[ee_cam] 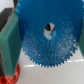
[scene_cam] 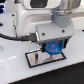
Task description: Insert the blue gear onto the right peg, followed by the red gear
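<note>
Seemingly the pincer (scene_cam: 52,51) grips the blue gear (ee_cam: 47,39) edgewise.

My exterior camera sits off the arm and a little above the white tabletop (scene_cam: 15,70), looking down at a slant. It stands near enough that the white arm body fills most of the upper picture, with the grey rectangular black-rimmed plate (scene_cam: 37,59) low in the middle. My wrist camera rides on the arm and looks along the gripper (ee_cam: 25,37) from very close, so the flat round bright blue toothed disc (ee_cam: 50,47) nearly fills it. Both views share that disc (scene_cam: 52,48) and the tabletop beneath it.
</note>
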